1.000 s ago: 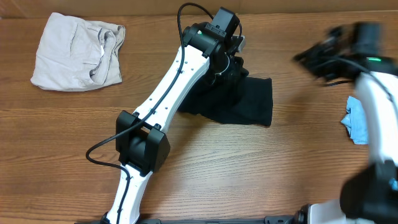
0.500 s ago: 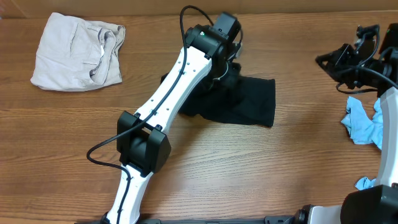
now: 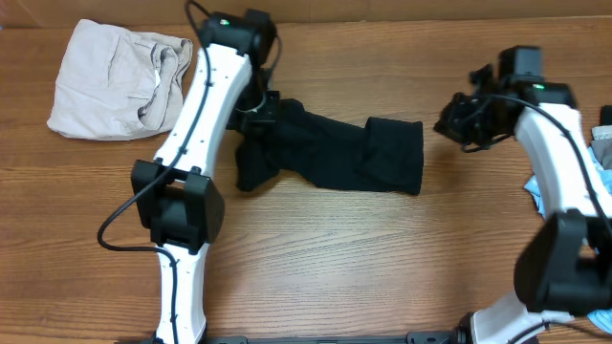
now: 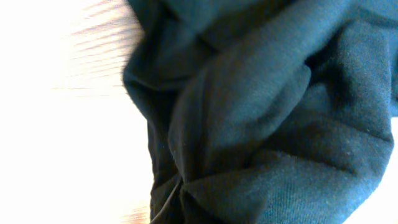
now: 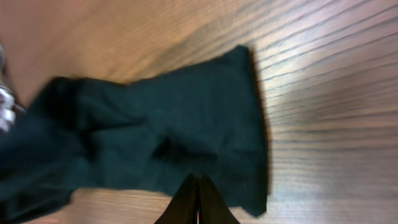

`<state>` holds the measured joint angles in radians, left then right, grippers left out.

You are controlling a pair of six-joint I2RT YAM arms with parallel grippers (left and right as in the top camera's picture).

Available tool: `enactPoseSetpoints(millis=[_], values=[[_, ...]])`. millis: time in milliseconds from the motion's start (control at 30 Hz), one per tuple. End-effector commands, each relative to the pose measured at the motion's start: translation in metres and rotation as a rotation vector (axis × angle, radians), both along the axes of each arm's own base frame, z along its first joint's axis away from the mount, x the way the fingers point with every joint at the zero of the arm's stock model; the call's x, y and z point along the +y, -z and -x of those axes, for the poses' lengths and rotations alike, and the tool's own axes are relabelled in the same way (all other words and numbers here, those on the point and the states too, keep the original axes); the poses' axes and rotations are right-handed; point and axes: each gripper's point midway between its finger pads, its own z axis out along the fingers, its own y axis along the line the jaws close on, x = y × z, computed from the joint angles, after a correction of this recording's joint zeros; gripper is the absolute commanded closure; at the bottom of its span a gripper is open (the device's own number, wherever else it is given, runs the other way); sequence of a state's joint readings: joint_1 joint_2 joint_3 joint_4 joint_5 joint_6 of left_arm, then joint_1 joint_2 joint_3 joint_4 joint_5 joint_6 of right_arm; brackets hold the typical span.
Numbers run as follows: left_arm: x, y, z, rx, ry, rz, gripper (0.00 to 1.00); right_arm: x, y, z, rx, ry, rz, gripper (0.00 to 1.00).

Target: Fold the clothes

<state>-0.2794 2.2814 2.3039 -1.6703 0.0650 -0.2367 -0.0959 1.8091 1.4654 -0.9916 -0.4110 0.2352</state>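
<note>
L gripper (image 3: 258, 108): clamped shut; bunched left end of black garment (image 3: 349, 158) looks pinched in it.
R gripper (image 5: 198, 182): closed, nothing held, moving just off garment's right edge.
Tip: left end prob should be pulled flat before any fold is made.
Garment: mid table (image 3: 316, 263), long axis left-right, flat end twd R arm.

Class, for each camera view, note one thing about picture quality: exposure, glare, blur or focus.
Overhead: sharp except for the moving arms, evenly lit, no glare on the table. Left wrist: wood bleached white by overexposure, the black garment close and soft. Right wrist: blurred throughout, bright sheen on the wood at right.
</note>
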Motion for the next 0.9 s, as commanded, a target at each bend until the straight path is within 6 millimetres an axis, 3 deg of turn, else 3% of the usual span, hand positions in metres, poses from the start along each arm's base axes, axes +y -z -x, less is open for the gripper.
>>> enactPoseSetpoints(millis=[0,133,233,267,333,433,500,733,800,867], values=[[0.007,-0.007,-0.005,-0.028,0.014,0.010,0.92,0.002,0.024,-0.002,0.044,-0.015,0.019,0.96],[0.007,0.008,-0.001,0.005,0.017,0.005,0.88,0.003,0.038,-0.004,0.069,-0.018,0.017,0.96],[0.007,0.030,-0.001,0.021,0.017,0.004,0.83,0.003,0.040,-0.003,0.076,-0.018,0.017,0.96],[0.007,0.042,0.000,0.028,0.024,0.003,0.77,0.003,0.040,-0.004,0.076,-0.018,0.017,0.96],[0.007,0.058,-0.001,0.029,0.039,0.000,0.52,0.003,0.040,-0.004,0.075,-0.018,0.017,0.96],[0.018,0.075,-0.003,0.021,0.027,-0.027,0.37,0.003,0.040,-0.003,0.072,-0.030,0.020,0.96],[0.025,0.075,-0.006,0.021,0.006,-0.020,0.25,0.003,0.040,-0.002,0.075,-0.033,0.020,0.96],[0.021,0.044,-0.018,-0.019,-0.008,0.085,0.11,0.003,0.040,-0.002,0.073,-0.035,0.021,0.96],[0.020,0.043,-0.024,-0.046,0.014,0.092,0.00,0.003,0.040,-0.002,0.073,-0.036,0.021,0.96],[0.019,0.046,-0.029,-0.065,0.031,0.096,0.00,0.003,0.041,-0.002,0.071,-0.042,0.023,0.96]])
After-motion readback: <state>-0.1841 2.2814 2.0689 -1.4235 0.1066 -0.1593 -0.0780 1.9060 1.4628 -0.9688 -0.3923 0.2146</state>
